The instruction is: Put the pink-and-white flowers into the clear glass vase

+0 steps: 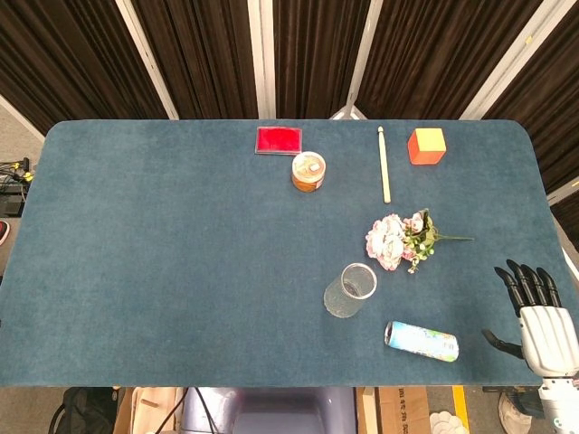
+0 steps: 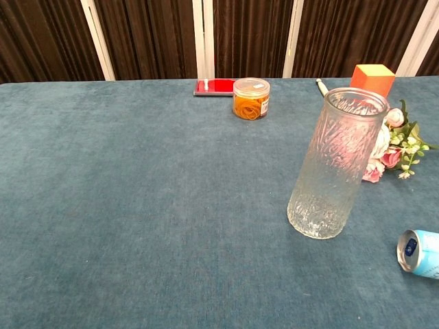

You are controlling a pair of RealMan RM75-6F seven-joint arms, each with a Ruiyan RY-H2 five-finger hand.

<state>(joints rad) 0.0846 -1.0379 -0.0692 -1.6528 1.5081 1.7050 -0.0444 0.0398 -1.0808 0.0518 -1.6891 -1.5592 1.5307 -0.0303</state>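
Observation:
The pink-and-white flowers (image 1: 398, 240) lie on the blue table, right of centre, stem pointing right; in the chest view the flowers (image 2: 392, 152) peek out behind the vase. The clear glass vase (image 1: 350, 289) stands upright just in front and to the left of them, and the vase (image 2: 336, 163) is empty. My right hand (image 1: 536, 314) hovers at the table's front right corner, fingers spread, holding nothing, well to the right of the flowers. My left hand is out of sight in both views.
A blue drink can (image 1: 422, 341) lies on its side in front of the vase. Further back are an orange cube (image 1: 426, 146), a wooden stick (image 1: 384, 164), a small jar of orange bands (image 1: 308, 171) and a red flat box (image 1: 279, 140).

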